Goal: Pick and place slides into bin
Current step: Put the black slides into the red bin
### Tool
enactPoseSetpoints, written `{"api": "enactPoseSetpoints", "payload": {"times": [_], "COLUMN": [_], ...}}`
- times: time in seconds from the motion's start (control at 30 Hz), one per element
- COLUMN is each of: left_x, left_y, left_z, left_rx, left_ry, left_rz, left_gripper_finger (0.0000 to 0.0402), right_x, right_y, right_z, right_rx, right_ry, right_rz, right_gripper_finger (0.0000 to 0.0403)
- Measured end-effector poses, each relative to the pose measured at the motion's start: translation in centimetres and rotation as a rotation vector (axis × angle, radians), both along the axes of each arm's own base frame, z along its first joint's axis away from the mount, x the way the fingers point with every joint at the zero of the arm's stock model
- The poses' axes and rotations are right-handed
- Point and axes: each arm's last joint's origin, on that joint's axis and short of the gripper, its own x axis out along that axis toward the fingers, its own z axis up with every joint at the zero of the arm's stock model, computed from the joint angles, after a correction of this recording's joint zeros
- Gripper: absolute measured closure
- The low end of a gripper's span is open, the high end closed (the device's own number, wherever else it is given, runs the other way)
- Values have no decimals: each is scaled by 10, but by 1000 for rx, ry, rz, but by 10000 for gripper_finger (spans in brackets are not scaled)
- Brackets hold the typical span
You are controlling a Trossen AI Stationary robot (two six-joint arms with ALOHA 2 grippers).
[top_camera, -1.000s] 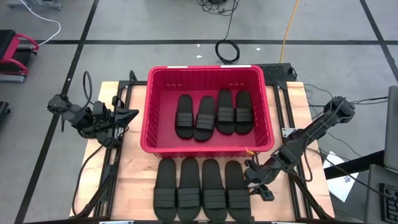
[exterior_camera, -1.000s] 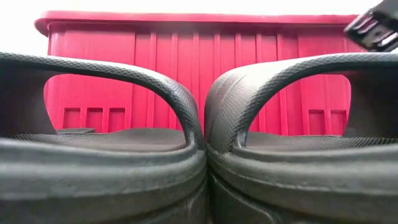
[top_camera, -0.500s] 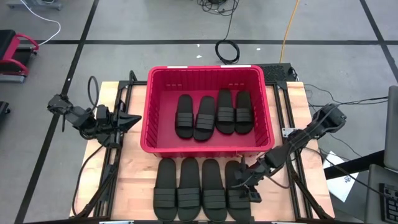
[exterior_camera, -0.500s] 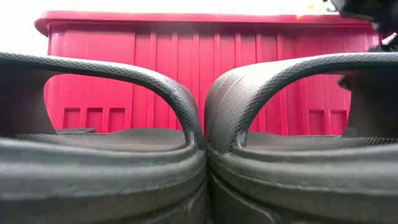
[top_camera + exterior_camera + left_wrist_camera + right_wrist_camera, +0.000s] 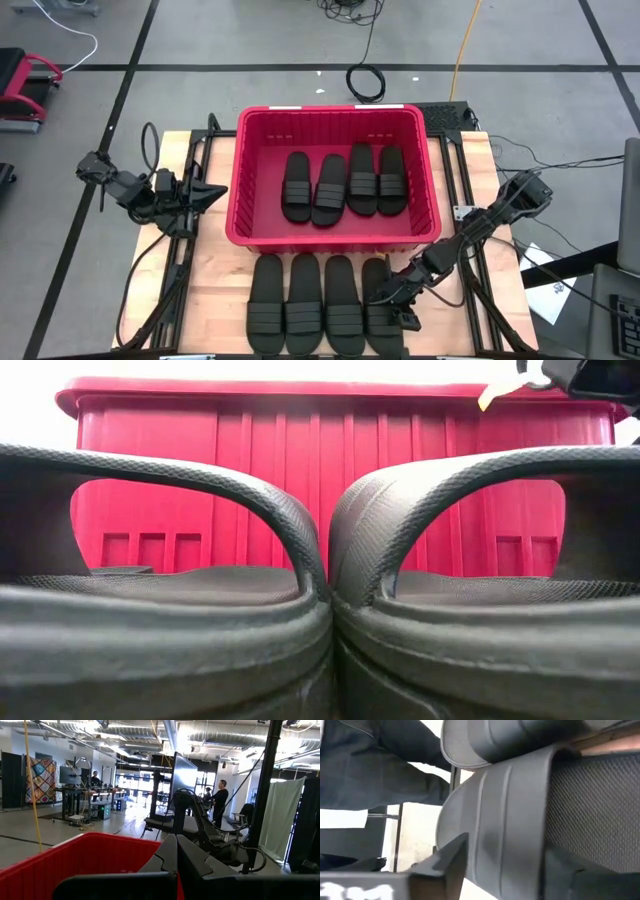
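Observation:
The red bin (image 5: 240, 180) stands at the table's middle and holds four black slides (image 5: 345, 185) side by side on its floor. Four more slides (image 5: 310, 305) lie in a row on the table before its near wall. My right gripper (image 5: 388, 298) is open over the rightmost slide (image 5: 378, 325), its fingers on either side of that slide's ribbed strap (image 5: 510, 820). My left gripper (image 5: 205, 190) is shut and empty beside the bin's left wall. The low view looks through two slides' straps (image 5: 290, 530) at the bin (image 5: 320, 460). My right gripper comes slanting down from the table's right. Its fingers (image 5: 450, 862) straddle the strap (image 5: 490, 835) of the rightmost slide, which lies flat on the table. I cannot tell whether the fingers touch the strap.
The bin's walls stand high between the two arms. Bare wood shows left of the slide row (image 5: 215, 290) and right of the bin (image 5: 475, 170). People stand in the room beyond the table (image 5: 217, 795).
My right gripper has gone toward the table's left edge, from beside the rightmost slide to over its strap. The slides and the bin have stayed where they were.

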Motion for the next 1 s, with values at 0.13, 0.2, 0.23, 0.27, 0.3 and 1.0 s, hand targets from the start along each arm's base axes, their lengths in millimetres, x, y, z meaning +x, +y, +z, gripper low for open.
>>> {"api": "enactPoseSetpoints", "payload": {"times": [0.13,0.2,0.23,0.27,0.3,1.0], "left_x": [0,0,0,1,1,2], "left_y": [0,0,0,0,-1,-3], "left_z": [0,-1,-2,-3,-4,-13], "left_rx": [2,8,12,17,23,29], "left_ry": [4,12,19,28,36,114], "left_rz": [0,0,0,0,0,-44], "left_gripper_finger": [401,401,401,401,401,401], "right_x": [-1,-1,-1,0,0,-19], "right_y": [2,2,2,3,3,-46], "right_z": [0,1,1,1,2,243], "right_rx": [8,14,23,37,57,-41], "right_ry": [3,12,17,24,36,-326], "right_rz": [-6,-13,-18,-21,-27,-117], "right_gripper_finger": [302,344,366,383,391,400]}}
